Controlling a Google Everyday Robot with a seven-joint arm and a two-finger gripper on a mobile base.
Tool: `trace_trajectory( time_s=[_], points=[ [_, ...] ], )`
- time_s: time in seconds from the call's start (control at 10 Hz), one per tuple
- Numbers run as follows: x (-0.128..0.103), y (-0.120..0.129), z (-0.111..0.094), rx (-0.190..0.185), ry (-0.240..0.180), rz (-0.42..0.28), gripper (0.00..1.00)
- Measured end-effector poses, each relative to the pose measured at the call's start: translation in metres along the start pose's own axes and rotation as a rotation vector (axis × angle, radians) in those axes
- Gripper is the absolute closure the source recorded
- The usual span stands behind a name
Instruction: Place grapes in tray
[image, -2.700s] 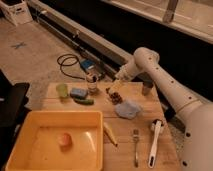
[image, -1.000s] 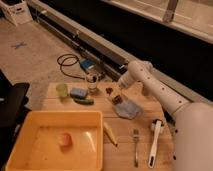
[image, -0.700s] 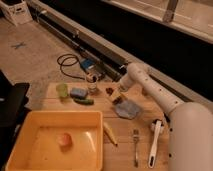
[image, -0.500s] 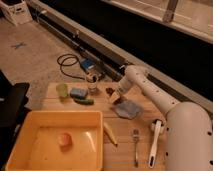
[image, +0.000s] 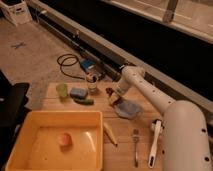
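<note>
Finding: the arm has swung in and dropped. A few seconds ago its wrist stood above the far right of the wooden board (image: 125, 142). The gripper (image: 115, 98) is now down on the grapes (image: 108, 91).

Gripper state: it sits low over the bunch and appears to touch it. Whether it stands wide, narrow or clamped cannot be told from this view.

Location of goods: the grapes lie on the board beside a blue cloth (image: 128, 109), beyond the far right corner of the tray (image: 60, 114) and apart from it. They are not lifted.

Tray contents: one pale orange fruit (image: 64, 139), no grapes.

Assessment: the approach looks complete and the grasp is probably in hand. Lift, carry toward the tray and release remain outstanding.
</note>
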Motion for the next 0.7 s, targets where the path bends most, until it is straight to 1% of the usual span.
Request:
trace_trajectory(
  time_s=[0.1,0.2,0.3,0.4,0.5,0.7],
  points=[
    [-0.004,0.001,-0.005,0.012,-0.007,-0.006,0.72],
    [-0.008,0.003,-0.008,0.022,-0.011,-0.016,0.80],
    [-0.013,0.004,-0.014,0.048,-0.014,-0.028,0.89],
    [-0.018,0.005,-0.017,0.078,-0.017,-0.036,0.93],
    [-0.021,0.006,-0.019,0.103,-0.032,-0.036,0.93],
    [-0.025,0.005,-0.036,0.141,-0.068,-0.038,0.93]
  ],
)
